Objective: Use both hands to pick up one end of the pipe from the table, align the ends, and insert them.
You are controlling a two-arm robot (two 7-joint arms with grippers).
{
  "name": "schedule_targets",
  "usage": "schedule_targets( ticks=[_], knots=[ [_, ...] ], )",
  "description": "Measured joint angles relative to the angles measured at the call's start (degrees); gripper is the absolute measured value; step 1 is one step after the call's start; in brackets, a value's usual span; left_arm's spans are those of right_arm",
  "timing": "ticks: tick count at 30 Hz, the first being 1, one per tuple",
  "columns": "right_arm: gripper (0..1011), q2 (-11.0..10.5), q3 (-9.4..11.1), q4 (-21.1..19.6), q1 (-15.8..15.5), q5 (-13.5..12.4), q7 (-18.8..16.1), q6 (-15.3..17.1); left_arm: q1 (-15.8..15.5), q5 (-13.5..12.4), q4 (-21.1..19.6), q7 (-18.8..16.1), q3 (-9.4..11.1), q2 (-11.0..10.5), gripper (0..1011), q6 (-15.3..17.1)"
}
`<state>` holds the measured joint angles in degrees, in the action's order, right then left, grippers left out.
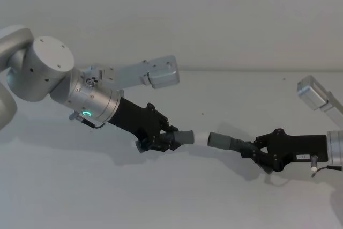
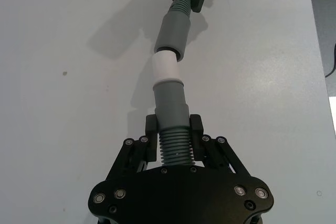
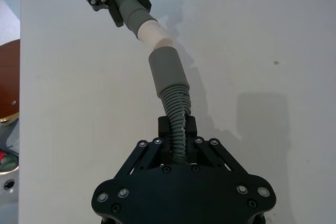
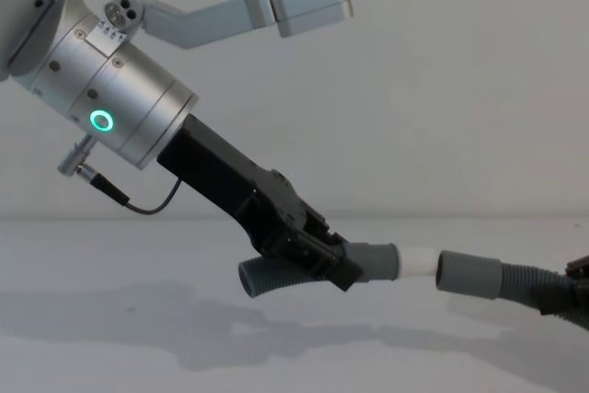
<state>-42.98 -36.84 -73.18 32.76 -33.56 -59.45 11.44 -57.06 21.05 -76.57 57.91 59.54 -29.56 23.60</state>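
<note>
Above the white table (image 1: 161, 197), the left gripper (image 1: 166, 140) clenches one hose piece (image 4: 276, 275) by its ribbed part and the right gripper (image 1: 257, 151) clenches the other hose piece (image 1: 228, 141), the white tip (image 2: 166, 66) reaching that piece's cuff (image 3: 165, 72).

Matt ribbed grey plastic pipe (image 2: 172, 145), smooth white tip (image 2: 166, 66), matt black claws, smooth white table (image 2: 68, 103).

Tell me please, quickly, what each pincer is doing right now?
Left pincer: closed on the white-tipped hose piece, held above the table.
Right pincer: closed on the other hose piece, cuff facing the white tip.
</note>
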Motion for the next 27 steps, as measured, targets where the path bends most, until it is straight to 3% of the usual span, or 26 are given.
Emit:
schedule_targets(
  ticks=[27],
  knots=[
    [141, -0.13, -1.00, -0.32, 0.52, -1.23, 0.52, 0.13, 0.08, -0.05, 0.58, 0.66, 0.46, 0.47, 345, -0.63]
  ],
)
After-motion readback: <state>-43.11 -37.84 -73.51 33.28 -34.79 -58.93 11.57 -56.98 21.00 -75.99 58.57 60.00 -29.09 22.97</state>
